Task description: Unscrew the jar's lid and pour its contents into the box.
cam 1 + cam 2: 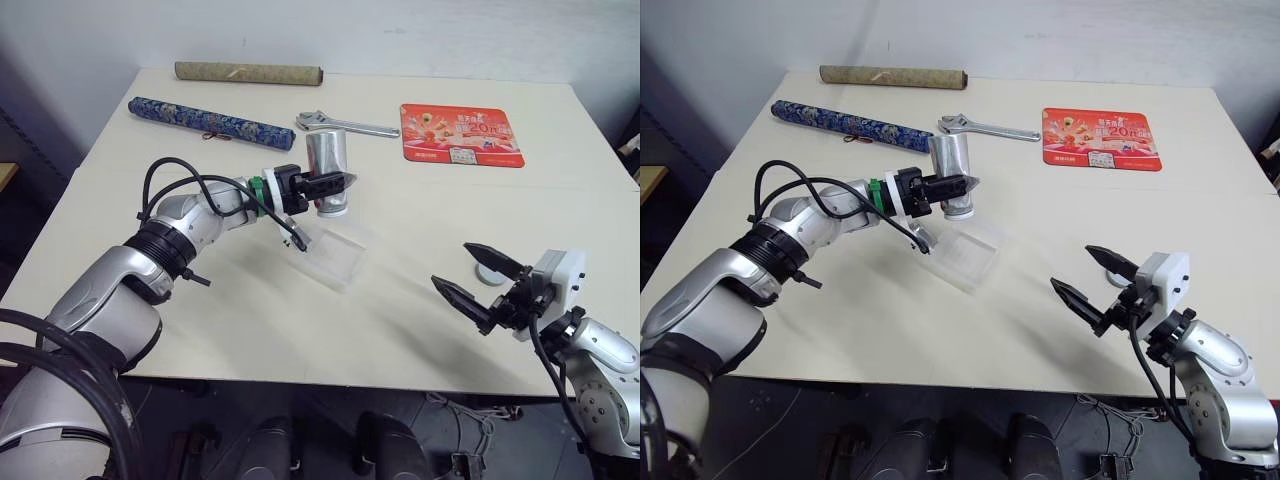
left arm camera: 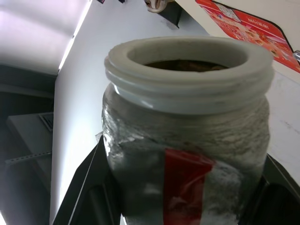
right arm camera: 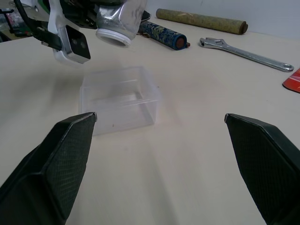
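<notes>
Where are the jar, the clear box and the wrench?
Jar (image 1: pixel 327 160), left eye view, on its foggy side above the left gripper's fingers.
Clear box (image 3: pixel 123 111), right wrist view, on its near wall.
Wrench (image 1: pixel 992 128), right eye view, on the middle of its handle.

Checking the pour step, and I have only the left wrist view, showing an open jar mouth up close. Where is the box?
Observer: The box sits just below the jar, which the left gripper holds tilted, mouth down.
Operator: And the lid?
Observer: The lid lies on the table beside the right gripper.
Operator: Is that gripper holding anything?
Observer: No, it is open and empty.
</notes>
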